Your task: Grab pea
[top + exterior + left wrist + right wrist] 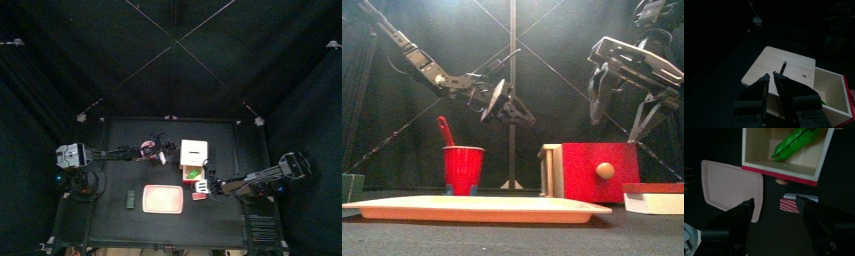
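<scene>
Right gripper [777, 210] hangs with its jaws spread wide above a small red-and-white striped piece [789, 204], beside the pink tray [731, 185]. At the top of the right wrist view the bright green pea pod [797, 142] lies inside the open white box [821, 155], its long axis slanting from lower left to upper right. Left gripper [773, 76], jaws nearly together, hovers to the left of the box.

Pale matt wooden box [791, 75], glossy green plastic pea [799, 142] (smooth), matt pink tray [731, 183]
</scene>
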Tool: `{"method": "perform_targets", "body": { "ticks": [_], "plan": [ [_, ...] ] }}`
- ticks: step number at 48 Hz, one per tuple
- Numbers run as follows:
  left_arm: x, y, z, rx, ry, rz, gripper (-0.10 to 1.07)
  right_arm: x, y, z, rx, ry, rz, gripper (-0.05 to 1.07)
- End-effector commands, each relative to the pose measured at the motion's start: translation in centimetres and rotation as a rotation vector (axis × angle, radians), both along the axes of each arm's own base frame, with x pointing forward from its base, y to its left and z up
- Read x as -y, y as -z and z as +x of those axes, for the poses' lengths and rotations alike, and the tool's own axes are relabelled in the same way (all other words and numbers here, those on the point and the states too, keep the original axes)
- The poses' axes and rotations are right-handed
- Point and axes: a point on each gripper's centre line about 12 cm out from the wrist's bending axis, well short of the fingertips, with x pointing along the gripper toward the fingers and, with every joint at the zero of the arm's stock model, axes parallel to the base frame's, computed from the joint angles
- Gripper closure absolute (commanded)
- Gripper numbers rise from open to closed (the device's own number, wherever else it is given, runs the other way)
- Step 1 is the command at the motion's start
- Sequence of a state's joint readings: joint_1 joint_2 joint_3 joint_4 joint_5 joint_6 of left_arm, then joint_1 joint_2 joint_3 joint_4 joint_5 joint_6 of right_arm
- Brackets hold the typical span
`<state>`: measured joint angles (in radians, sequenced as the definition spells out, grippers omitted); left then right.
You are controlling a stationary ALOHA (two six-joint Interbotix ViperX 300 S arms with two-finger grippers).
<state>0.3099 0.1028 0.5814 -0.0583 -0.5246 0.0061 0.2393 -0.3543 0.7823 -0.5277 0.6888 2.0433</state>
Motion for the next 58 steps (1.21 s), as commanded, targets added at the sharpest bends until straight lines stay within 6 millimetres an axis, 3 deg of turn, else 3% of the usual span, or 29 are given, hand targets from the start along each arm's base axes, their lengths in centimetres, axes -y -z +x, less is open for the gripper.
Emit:
{"method": "perform_targets", "body": {
  "ticks": [1, 12, 21, 29, 40, 50, 58],
  "plan": [
    [0.2, -1.6, 0.0, 0.041, 0.008, 0.021, 0.37, 0.6, -2.2, -0.5, 0.076, -0.027, -0.054, 0.07],
    [0.2, -1.7, -0.6, 0.037, 0.007, 0.026, 0.37, 3.7, -5.2, -1.9, 0.191, -0.06, -0.292, 0.07],
    [0.8, -2.4, -2.3, 0.045, 0.007, 0.026, 0.37, 6.3, -7.3, -3.3, 0.269, -0.074, -0.462, 0.07],
    [1.7, -3.2, -4.1, 0.066, 0.017, 0.039, 0.37, 7.9, -7.2, -4.3, 0.167, -0.129, -0.533, 0.07],
    [2.6, -2.7, -6.2, 0.075, 0.022, 0.042, 0.37, 10.3, -7.1, -5.3, -0.032, -0.274, -0.592, 0.07],
    [3.2, -3.2, -8.0, 0.13, 0.021, 0.061, 0.37, 11.2, -8.8, -4.7, 0.008, -0.431, -0.687, 0.07],
    [3.4, -3.9, -9.4, 0.199, 0.015, 0.087, 0.37, 11.9, -8.0, -4.3, 0.008, -0.493, -0.674, 0.08]
  ]
}}
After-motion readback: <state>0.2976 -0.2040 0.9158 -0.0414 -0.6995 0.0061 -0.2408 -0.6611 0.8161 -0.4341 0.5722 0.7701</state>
